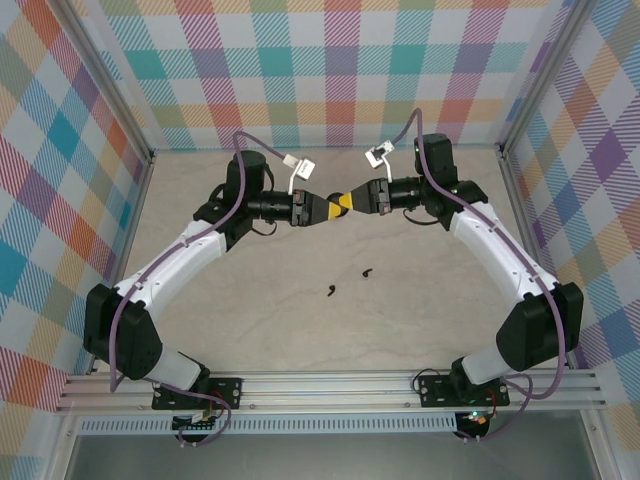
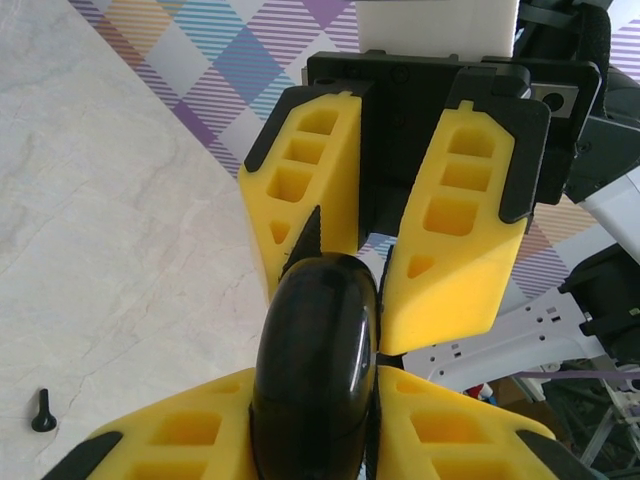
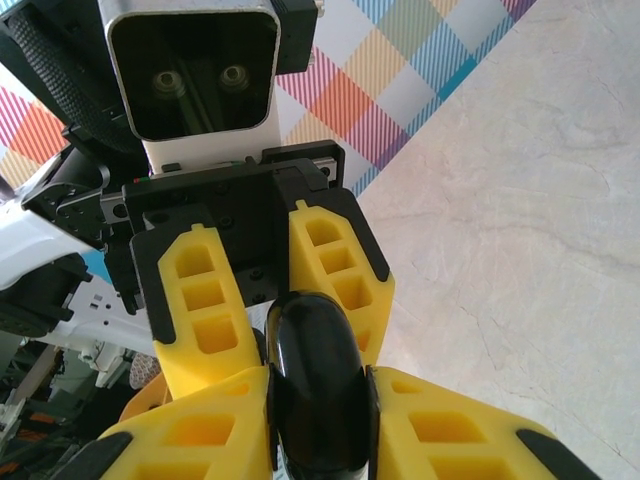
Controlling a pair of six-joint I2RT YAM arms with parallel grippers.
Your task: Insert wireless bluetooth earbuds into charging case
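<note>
Well, the left gripper [image 1: 330, 207] and the right gripper [image 1: 349, 203] meet tip to tip, each pinching one end of the glossy black charging case [image 2: 318, 370] (held off the table [image 1: 250, 300]). One black earbud [image 1: 367, 270] and a second black earbud [image 1: 331, 291] lie on the table, nearer the arm bases than the case.

bare table [image 1: 270, 340] around the earbuds [image 1: 331, 291], left arm [image 1: 175, 260] and right arm [image 1: 495, 245] flanking, checked wall [image 1: 320, 70] behind
</note>
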